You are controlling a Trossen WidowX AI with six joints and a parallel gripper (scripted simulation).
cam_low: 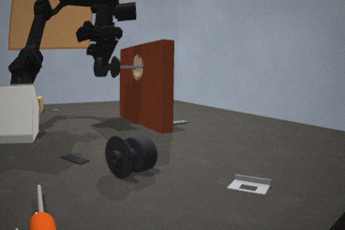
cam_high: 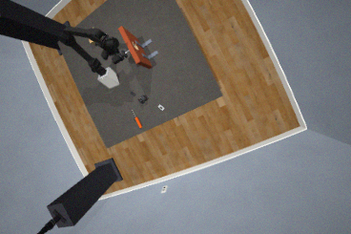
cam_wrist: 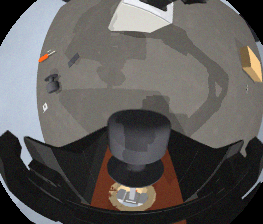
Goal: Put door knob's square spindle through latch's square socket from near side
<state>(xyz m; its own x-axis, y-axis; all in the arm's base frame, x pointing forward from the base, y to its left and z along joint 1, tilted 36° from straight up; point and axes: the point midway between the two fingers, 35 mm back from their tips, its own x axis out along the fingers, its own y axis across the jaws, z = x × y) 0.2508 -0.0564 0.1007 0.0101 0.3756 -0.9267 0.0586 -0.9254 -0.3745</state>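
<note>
An upright red-brown wood panel stands on the grey mat, with a grey metal latch set in the face that looks toward the arm. My gripper is shut on a dark door knob and holds it level in front of that face. The knob's grey spindle points straight at the latch and its tip reaches the socket. A gap shows between the knob's round plate and the wood.
A second dark knob lies on the mat. Also there are a white box, an orange-handled screwdriver, a white strike plate and a small dark plate.
</note>
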